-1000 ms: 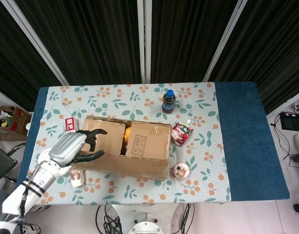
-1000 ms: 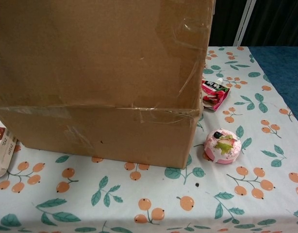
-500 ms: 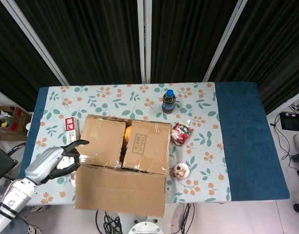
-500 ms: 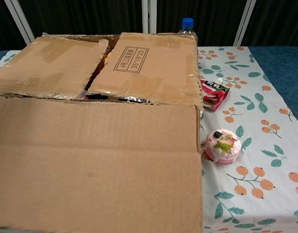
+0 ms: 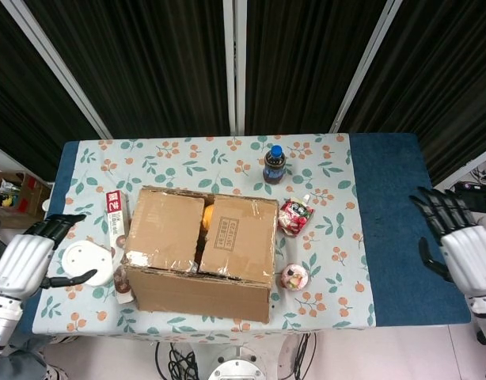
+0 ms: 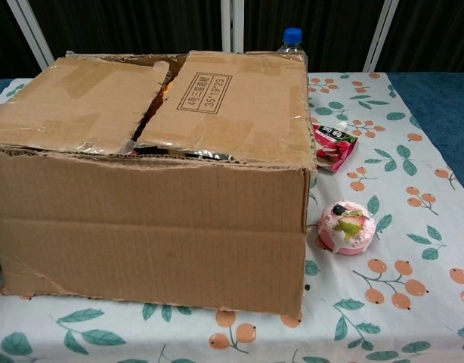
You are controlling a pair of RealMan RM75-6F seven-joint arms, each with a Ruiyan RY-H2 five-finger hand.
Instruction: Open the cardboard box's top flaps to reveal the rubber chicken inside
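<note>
Your left robot hand [image 5: 28,257] hangs off the counter's left edge, fingers spread wide and holding nothing. Your right robot hand [image 5: 457,241] sits off the right edge, likewise wide and empty. Between them, the cardboard box [image 5: 199,249] rests on the counter [image 5: 385,206], two inner flaps [image 6: 224,106] lying nearly flat with a narrow gap showing orange. A bottle [image 5: 275,165] stands behind it.

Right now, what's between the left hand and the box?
Head view: a white round lid and a red-labelled packet lie between the left hand and the cardboard box.
</note>
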